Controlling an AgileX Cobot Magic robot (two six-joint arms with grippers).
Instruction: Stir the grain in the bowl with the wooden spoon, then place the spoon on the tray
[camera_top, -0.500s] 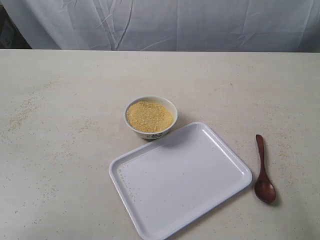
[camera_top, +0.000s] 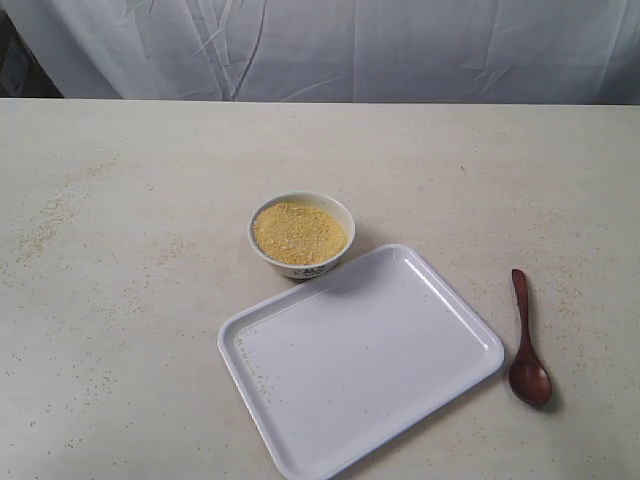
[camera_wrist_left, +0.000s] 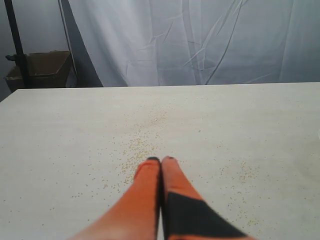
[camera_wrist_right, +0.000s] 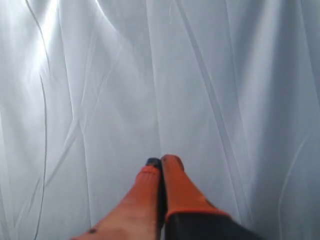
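Nothing on the table has moved since half a second ago. Exterior view: the spoon (camera_top: 524, 335) lies untouched on the table (camera_top: 130, 250), just right of the tray (camera_top: 360, 350), and the grain (camera_top: 299, 232) sits flat in the bowl (camera_top: 300, 268) at the tray's far edge. No arm is in sight, so the task has not begun.

Left wrist view: the left claw (camera_wrist_left: 161, 160) is pressed together on nothing, above bare table.

Right wrist view: the right claw (camera_wrist_right: 162, 161) is likewise together and empty, apparently aimed at the curtain (camera_wrist_right: 100, 75), away from the spoon.
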